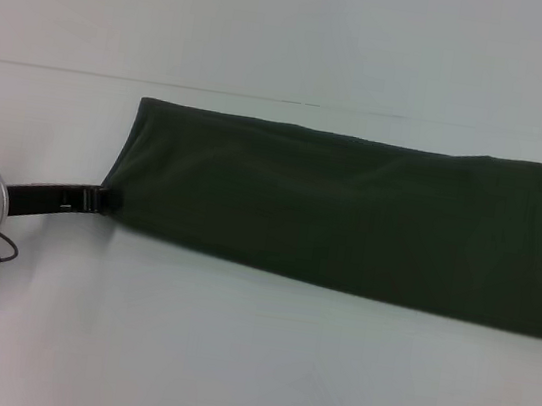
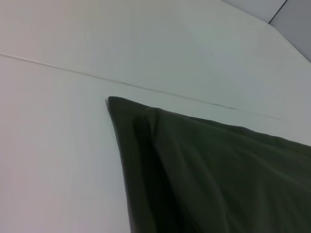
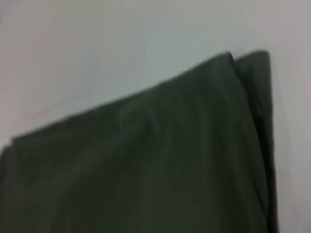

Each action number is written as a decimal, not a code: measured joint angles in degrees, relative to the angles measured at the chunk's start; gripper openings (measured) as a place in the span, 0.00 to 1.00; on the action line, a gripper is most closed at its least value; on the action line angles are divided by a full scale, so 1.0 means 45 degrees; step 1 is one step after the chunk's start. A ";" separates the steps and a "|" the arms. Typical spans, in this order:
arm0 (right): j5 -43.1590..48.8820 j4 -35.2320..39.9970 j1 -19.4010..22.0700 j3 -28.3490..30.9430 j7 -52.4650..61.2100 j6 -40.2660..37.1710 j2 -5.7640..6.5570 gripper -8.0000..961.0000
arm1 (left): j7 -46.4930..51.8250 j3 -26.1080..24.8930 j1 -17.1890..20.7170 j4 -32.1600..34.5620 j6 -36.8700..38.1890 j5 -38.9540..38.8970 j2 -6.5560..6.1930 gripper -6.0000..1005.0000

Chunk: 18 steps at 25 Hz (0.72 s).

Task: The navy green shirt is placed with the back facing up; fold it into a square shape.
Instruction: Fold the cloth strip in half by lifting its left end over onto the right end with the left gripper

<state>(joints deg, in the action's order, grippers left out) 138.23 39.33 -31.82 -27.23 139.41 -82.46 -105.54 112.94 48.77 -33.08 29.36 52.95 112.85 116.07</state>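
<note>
White table (image 1: 229,359): flat work surface filling the head view; a thin seam line (image 1: 57,69) runs across its far side.

Navy green shirt (image 1: 349,219): dark olive cloth folded into a long band, lying across the middle and right of the table, plain side up, mildly creased; its right end runs past the frame edge. Both wrist views show stacked layers at a corner (image 2: 114,103).

Left gripper (image 1: 100,201): low at the left, black fingers clenched on the shirt's near-left corner.

Right gripper: out of sight.
</note>
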 joint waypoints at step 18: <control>0.2874 -0.0265 -0.1542 -0.1686 0.1578 0.0982 -0.0472 0.89 | -0.0111 0.0002 0.0028 -0.0002 -0.0033 0.0000 -0.0012 0.06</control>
<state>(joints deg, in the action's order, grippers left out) 151.17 38.14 -38.76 -34.82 146.51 -78.04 -107.66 112.45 48.78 -32.96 29.35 52.80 112.85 116.01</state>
